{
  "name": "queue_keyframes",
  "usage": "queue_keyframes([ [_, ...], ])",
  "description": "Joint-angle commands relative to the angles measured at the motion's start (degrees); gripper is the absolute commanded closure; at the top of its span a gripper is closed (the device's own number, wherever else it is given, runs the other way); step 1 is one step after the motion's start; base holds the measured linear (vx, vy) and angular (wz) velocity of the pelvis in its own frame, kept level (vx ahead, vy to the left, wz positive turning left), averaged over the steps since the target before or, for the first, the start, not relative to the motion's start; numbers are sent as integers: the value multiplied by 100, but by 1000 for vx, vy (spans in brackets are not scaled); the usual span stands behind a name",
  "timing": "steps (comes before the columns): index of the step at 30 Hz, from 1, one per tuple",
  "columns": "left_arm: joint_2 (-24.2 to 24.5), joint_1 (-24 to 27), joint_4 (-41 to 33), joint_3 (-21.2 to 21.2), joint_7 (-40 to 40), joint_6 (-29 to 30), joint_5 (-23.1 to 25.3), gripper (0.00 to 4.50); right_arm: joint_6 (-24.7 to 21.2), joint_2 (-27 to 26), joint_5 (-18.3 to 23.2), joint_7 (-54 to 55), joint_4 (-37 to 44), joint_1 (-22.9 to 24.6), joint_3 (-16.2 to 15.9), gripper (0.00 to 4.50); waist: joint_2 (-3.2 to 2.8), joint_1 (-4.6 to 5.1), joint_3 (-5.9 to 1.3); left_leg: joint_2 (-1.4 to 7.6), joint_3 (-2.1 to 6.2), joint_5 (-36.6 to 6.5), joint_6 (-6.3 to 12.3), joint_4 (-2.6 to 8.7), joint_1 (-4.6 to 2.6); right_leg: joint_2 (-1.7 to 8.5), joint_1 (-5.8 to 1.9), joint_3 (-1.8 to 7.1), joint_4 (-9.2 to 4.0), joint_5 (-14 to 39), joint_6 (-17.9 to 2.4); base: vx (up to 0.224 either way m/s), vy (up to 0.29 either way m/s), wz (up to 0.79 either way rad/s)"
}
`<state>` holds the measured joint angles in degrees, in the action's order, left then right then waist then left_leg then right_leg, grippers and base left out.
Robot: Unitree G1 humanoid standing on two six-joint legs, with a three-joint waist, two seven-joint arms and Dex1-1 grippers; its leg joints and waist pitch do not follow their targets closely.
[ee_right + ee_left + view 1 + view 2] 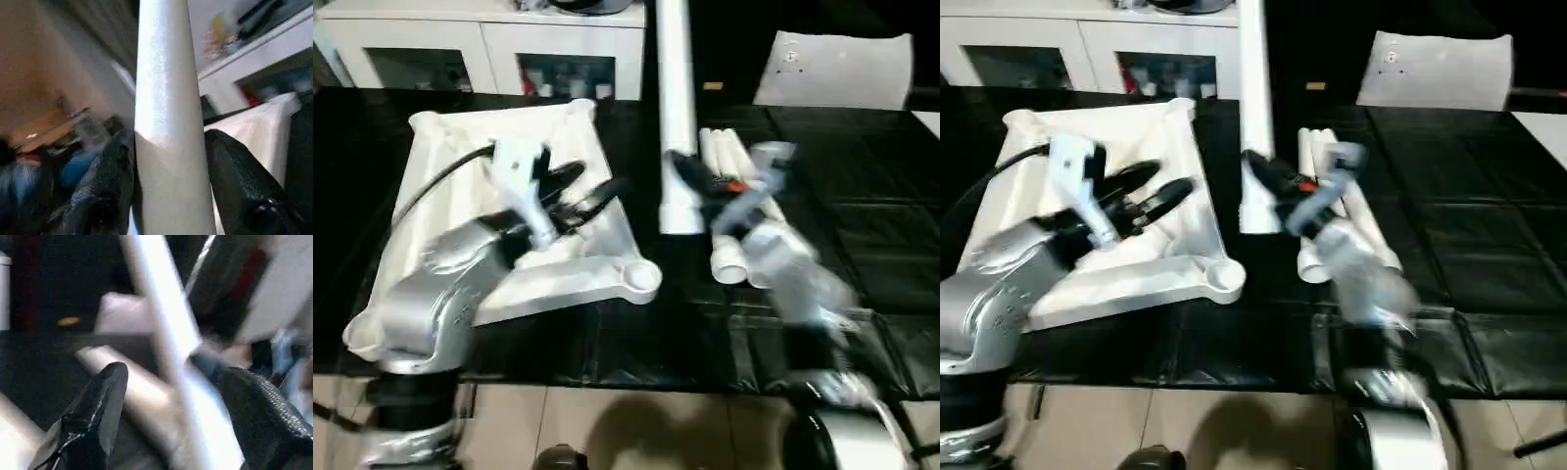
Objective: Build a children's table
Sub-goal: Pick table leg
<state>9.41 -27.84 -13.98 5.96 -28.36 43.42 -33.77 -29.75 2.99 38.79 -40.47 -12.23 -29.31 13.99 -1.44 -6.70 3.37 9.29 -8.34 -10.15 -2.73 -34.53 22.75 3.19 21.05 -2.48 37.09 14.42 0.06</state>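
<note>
The right claw (pixel 690 181) is clenched on one white leg (pixel 168 147), its black fingers (pixel 105 191) pressing both sides near the wide end; the leg rises steeply from there toward the white cabinet (pixel 489 44). Beside that leg, more loose legs (pixel 734 196) lie on the black bench (pixel 862 196). The left claw (pixel 587 196) hangs spread and empty over the upturned table top (pixel 460 196) (ribbed side up), whose near corner socket (pixel 636 279) sits close to the bench's front edge.
</note>
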Motion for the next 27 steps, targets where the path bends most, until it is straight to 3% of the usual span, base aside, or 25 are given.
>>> queue_keyframes([
  [1,-112,-164,-14,148,105,158,-337,114,-174,43,234,-189,323,65,-89,267,-65,0,-429,307,82,-571,81,369,-103,468,-274,223,-372,-876,-1495,0,0,0],
  [2,-310,-332,38,291,175,304,-608,114,-397,85,454,-325,576,226,-118,267,-70,-2,-430,303,74,-585,75,361,-112,473,-279,229,-377,-809,-1502,0,0,0],
  [6,-547,-622,239,417,310,403,-810,114,-683,134,704,-586,969,465,-261,267,-68,-36,-424,314,78,-558,166,348,-110,485,-271,242,-427,-545,-1418,0,0,0],
  [7,-578,-675,262,439,318,429,-897,114,-710,145,729,-623,1038,506,-299,267,-108,-40,-434,317,92,-518,182,347,-110,482,-263,235,-416,-531,-1387,0,0,0],
  [10,-577,-729,288,437,345,463,-1025,114,-730,169,773,-708,1136,561,-363,267,-82,-33,-432,316,88,-478,158,351,-104,477,-256,233,-425,-490,-1358,0,0,0],
  [12,-553,-732,311,399,340,449,-986,114,-722,172,783,-747,1150,571,-383,267,-92,-28,-432,309,87,-438,172,348,-95,471,-254,234,-423,-509,-1331,0,0,0],
  [13,-543,-712,314,376,329,460,-963,143,-721,185,783,-754,1194,592,-408,267,-94,-27,-435,314,87,-426,175,347,-100,475,-251,233,-427,-501,-1321,0,0,0],
  [17,-495,-661,311,313,320,437,-876,151,-704,231,740,-757,1315,640,-474,267,-96,-27,-441,320,92,-396,163,349,-101,474,-250,228,-421,-560,-1297,0,0,0],
  [19,-461,-629,308,244,318,334,-750,151,-689,273,719,-778,1372,667,-515,267,-41,-26,-429,322,84,-405,185,360,-94,478,-252,230,-437,-494,-1285,0,0,0],
  [21,-398,-600,313,150,336,180,-586,151,-644,304,663,-792,1392,684,-559,267,-62,-43,-427,332,87,-416,192,359,-97,491,-245,237,-437,-400,-1238,0,0,0],
  [22,-290,-541,292,7,347,-56,-332,151,-463,340,449,-811,1359,691,-669,267,-53,-52,-427,334,90,-421,179,364,-93,494,-244,235,-444,-350,-1203,0,0,0],
  [27,-170,-451,147,-116,203,-88,-289,151,-111,319,155,-765,1289,652,-805,267,-78,-63,-430,335,92,-436,81,368,-94,488,-222,234,-428,-375,-1179,0,0,0],
])
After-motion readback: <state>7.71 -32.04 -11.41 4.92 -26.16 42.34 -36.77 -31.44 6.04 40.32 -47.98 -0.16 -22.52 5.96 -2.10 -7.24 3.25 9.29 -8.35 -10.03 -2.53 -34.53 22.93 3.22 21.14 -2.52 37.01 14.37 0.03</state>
